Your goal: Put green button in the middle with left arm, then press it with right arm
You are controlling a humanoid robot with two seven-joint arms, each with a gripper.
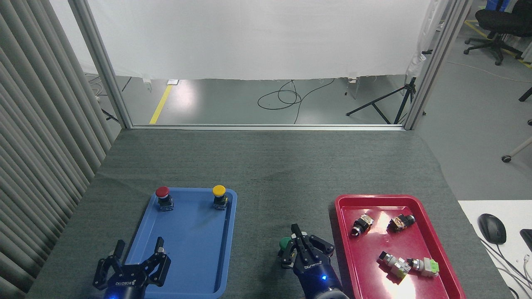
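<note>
The green button (pixel 285 243) stands on the grey table (pixel 266 174) between the trays, half hidden by the right gripper (pixel 294 241), whose fingers are closed together, holding nothing. The left gripper (pixel 138 253) is spread open and empty. Pressing should come straight down on the cap's centre so the button doesn't tip

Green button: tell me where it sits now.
In the head view, the green button stands on the grey table between the blue tray and red tray, partly hidden behind the right gripper.
</note>
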